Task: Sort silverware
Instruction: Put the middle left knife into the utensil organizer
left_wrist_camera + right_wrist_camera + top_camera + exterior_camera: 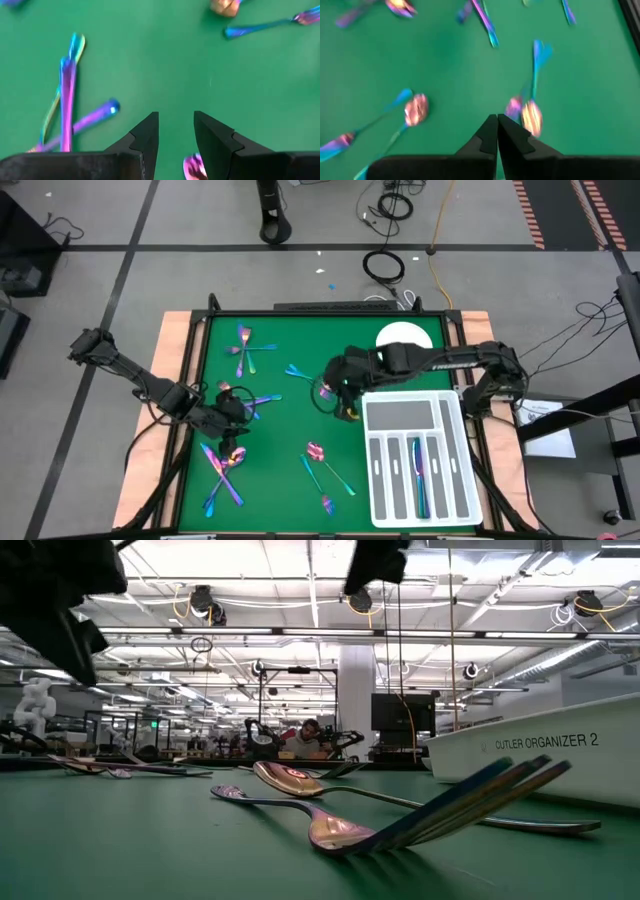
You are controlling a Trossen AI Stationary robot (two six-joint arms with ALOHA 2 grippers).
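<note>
Iridescent silverware lies scattered flat on the green mat: forks and spoons at the far left (245,350), a crossed pile at the near left (222,475), and a spoon and a fork beside the white compartmented tray (385,415). A few pieces lie in the tray (418,472). My left gripper (175,117) is open above the mat by the near-left pile (65,100), with nothing between its fingers and a pink spoon bowl (192,167) just below them. My right gripper (497,125) is shut and empty, raised over the mat's middle (338,395), with a spoon (530,115) below it.
A round white plate (404,337) sits at the far right of the mat. The tray fills the near right corner. A fork and a spoon (330,825) lie close to the near edge. Bare green mat lies between the piles in the middle.
</note>
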